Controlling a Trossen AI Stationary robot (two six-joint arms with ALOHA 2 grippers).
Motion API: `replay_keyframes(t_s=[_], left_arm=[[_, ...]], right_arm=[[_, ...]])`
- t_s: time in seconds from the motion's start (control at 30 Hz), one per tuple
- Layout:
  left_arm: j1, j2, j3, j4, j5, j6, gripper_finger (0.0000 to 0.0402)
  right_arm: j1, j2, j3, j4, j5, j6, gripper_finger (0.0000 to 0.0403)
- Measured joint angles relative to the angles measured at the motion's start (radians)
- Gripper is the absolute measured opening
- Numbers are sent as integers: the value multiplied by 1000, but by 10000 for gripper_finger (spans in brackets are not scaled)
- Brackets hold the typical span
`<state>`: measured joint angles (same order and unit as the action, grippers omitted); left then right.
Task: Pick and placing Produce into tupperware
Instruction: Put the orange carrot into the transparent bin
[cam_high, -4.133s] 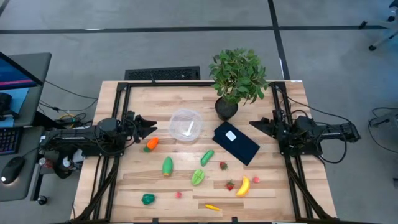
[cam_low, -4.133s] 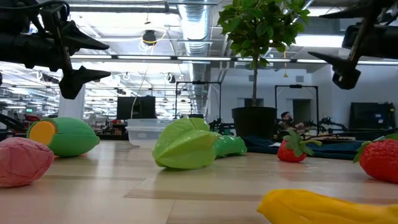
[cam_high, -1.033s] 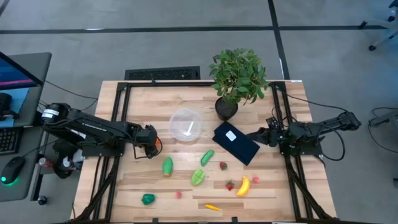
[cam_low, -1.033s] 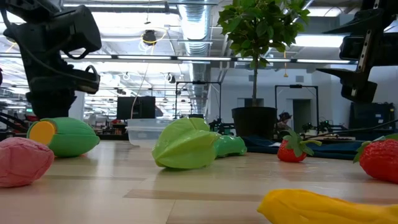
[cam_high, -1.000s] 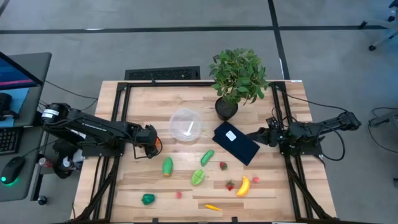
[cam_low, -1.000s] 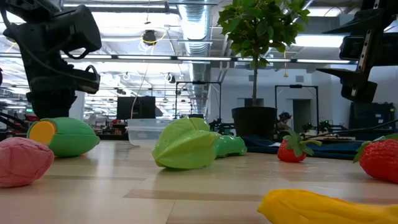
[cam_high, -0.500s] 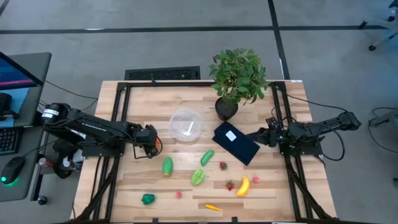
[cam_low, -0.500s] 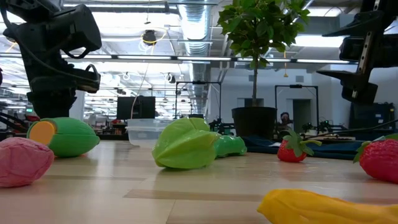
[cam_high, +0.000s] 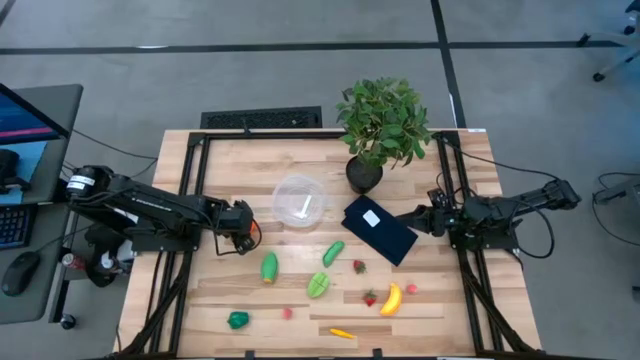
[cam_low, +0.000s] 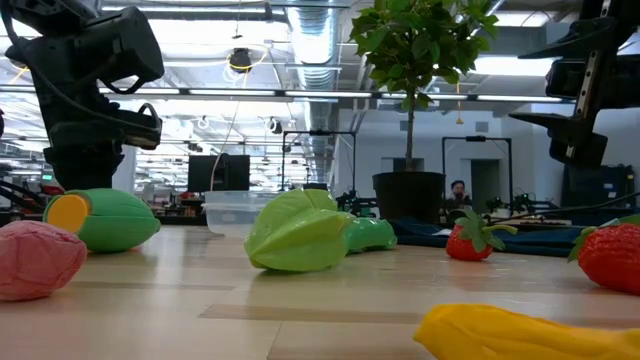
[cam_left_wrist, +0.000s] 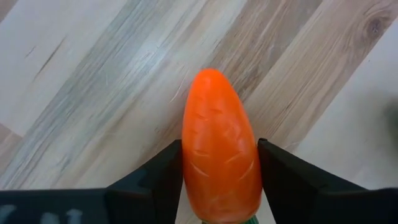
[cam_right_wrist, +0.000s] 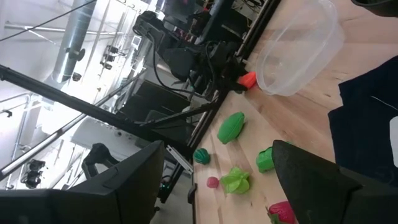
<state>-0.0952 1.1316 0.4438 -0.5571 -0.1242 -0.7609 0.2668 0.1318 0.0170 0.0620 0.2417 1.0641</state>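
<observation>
One carrot sits pinched between the left gripper fingers, just left of the tupperware — it should lift straight up first, then travel over the rim before letting go. Right of the tupperware, the right gripper waits with its fingers spread wide, holding nothing.

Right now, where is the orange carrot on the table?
In the left wrist view the carrot sits between the fingers of the left gripper, on the table's left side in the high view, just left of the clear tupperware.
</observation>
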Motion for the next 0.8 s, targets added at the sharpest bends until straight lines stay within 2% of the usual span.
replay_keyframes(t_s=[0.33, 0.8], left_arm=[[0, 0, 0, 19, 0, -3, 189], [0, 0, 0, 56, -4, -5, 188]], right_arm=[[0, 0, 0, 0, 0, 0, 291], [0, 0, 0, -2, 0, 0, 291]])
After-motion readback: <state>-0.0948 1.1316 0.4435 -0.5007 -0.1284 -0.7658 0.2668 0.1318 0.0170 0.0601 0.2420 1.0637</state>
